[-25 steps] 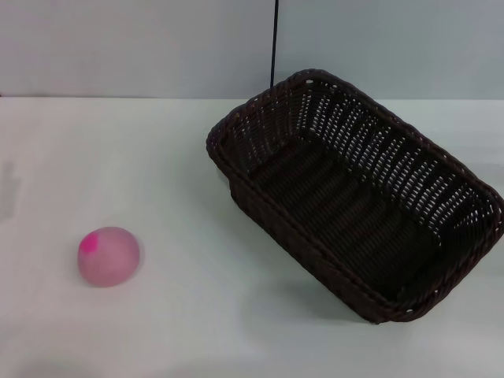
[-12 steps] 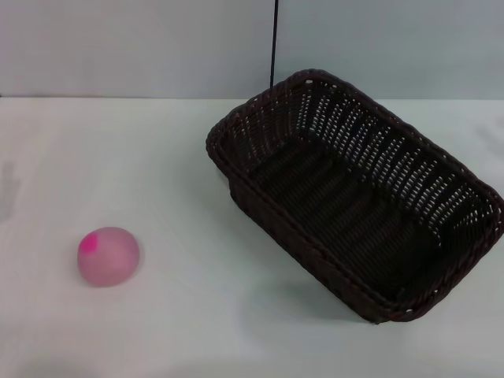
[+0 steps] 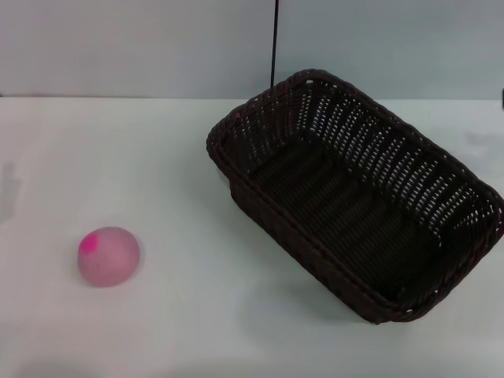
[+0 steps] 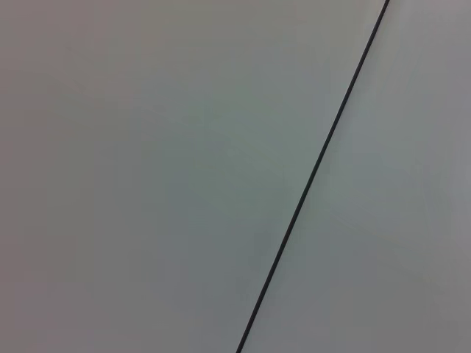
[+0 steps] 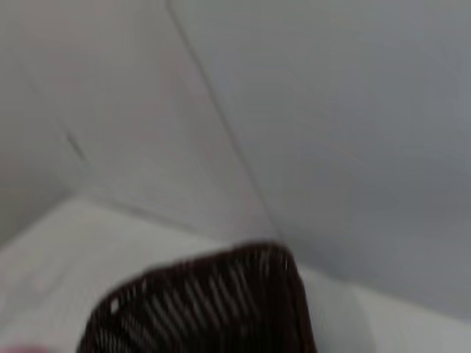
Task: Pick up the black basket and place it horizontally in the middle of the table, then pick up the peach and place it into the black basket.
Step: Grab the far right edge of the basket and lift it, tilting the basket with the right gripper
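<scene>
With neither end effector visible, black basket [image 3: 354,197] skewed, peach [image 3: 109,256] apart.

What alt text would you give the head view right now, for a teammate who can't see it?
A large black basket, empty and lying at an angle, sits on the right half of the white table. A small pink peach rests alone on the left, well apart from it. No arm or claw is in view.
</scene>
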